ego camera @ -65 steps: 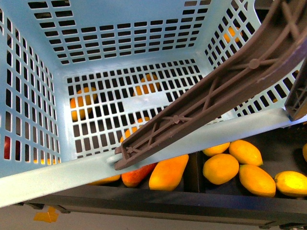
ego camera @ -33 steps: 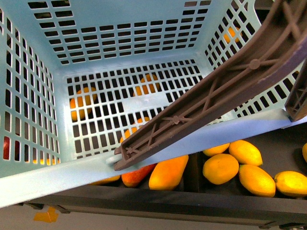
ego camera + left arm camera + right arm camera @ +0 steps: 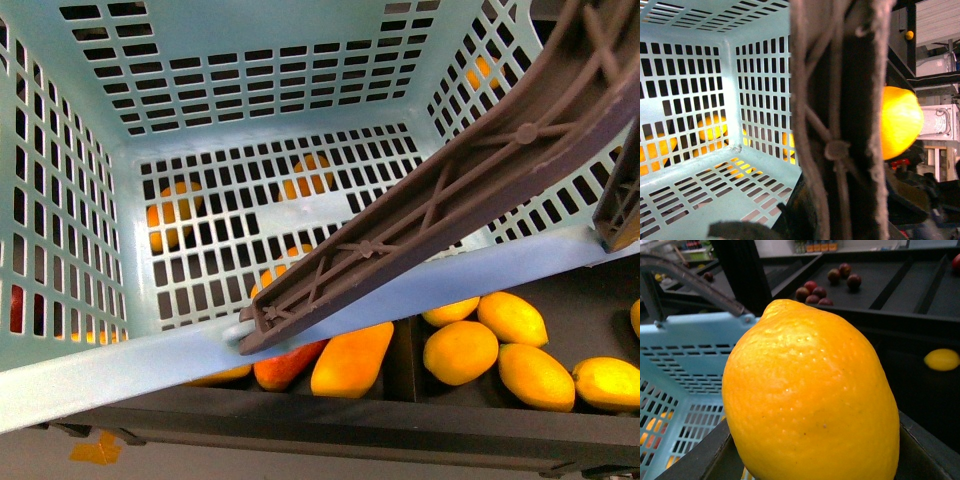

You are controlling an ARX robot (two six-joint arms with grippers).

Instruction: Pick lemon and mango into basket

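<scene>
Right gripper point(image 3: 810, 465) clamped on lemon point(image 3: 810, 390), fruit wedged between its 2 fingers, basket point(image 3: 685, 340) rim just beyond them. Basket inside looks empty in front view, so 0 of 2 done. Left gripper point(image 3: 840, 220): handle point(image 3: 840, 100) right up against it, fingers' state can't tell. Left to do: drop lemon, then fetch mango point(image 3: 350, 360), on shelf well away from both grippers.

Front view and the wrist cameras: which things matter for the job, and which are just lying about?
Part of the job:
lemon
mango
basket

Just lying about:
red-blushed mango
other yellow fruits on the shelf
dark red fruits in the far tray
</scene>
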